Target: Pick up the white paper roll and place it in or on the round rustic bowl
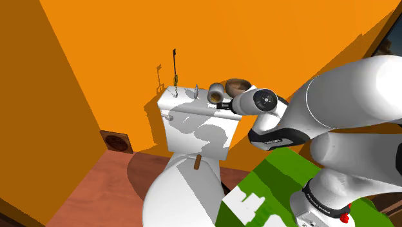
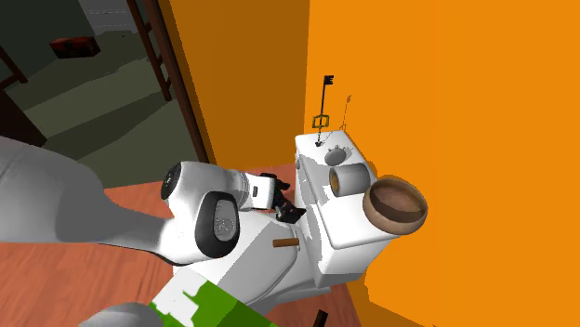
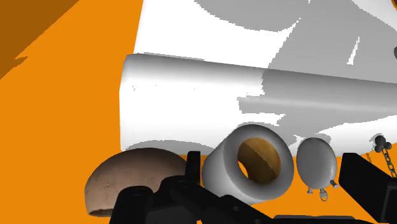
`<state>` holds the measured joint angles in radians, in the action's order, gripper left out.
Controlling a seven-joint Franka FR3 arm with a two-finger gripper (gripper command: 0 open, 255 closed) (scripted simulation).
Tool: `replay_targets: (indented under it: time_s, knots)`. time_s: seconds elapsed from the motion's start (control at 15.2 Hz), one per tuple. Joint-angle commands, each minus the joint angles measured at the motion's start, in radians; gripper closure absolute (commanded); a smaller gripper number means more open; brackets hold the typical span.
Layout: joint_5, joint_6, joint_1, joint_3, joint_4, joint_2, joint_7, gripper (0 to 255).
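Note:
The white paper roll [image 3: 254,164] lies on its side on the white toilet tank's lid [image 2: 358,221], its brown core facing me. The round brown bowl [image 2: 395,204] stands right beside it on the same lid, at the end nearer the second exterior view's right. In the shoulder view the roll [image 1: 216,93] and the bowl [image 1: 235,86] sit together at the back of the tank. My gripper [image 2: 289,202] hangs open in front of the tank, short of the roll. In the wrist view the gripper [image 3: 278,173] frames the roll between its spread fingers without touching it.
A small grey rounded object [image 3: 316,164] sits on the lid on the roll's other side, and a dark key on a chain [image 2: 325,100] stands upright beyond it against the orange wall [image 1: 116,58]. The toilet bowl [image 1: 180,193] bulges below the tank, with a brown lever [image 2: 283,243].

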<state>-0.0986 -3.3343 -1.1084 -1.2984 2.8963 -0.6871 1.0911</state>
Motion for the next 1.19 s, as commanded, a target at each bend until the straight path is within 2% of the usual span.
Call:
replay_targets:
  time_s: [0.0, 0.07, 0.2, 0.4, 0.53, 0.59, 1.06, 1.12]
  knots:
    - [0.054, -0.117, -0.240, -0.237, -0.046, -0.076, 0.105, 0]
    - [0.090, -0.148, -0.319, -0.322, -0.077, -0.131, 0.152, 0]
    - [0.165, -0.186, -0.438, -0.447, -0.144, -0.249, 0.243, 0]
    - [0.282, -0.188, -0.555, -0.558, -0.258, -0.433, 0.365, 0]
    - [0.362, -0.160, -0.609, -0.597, -0.341, -0.557, 0.436, 0]
    - [0.378, -0.152, -0.619, -0.602, -0.359, -0.583, 0.450, 0]
    - [0.357, -0.187, -0.756, -0.633, -0.458, -0.613, 0.455, 0]
    - [0.357, -0.187, -0.756, -0.633, -0.458, -0.613, 0.455, 0]
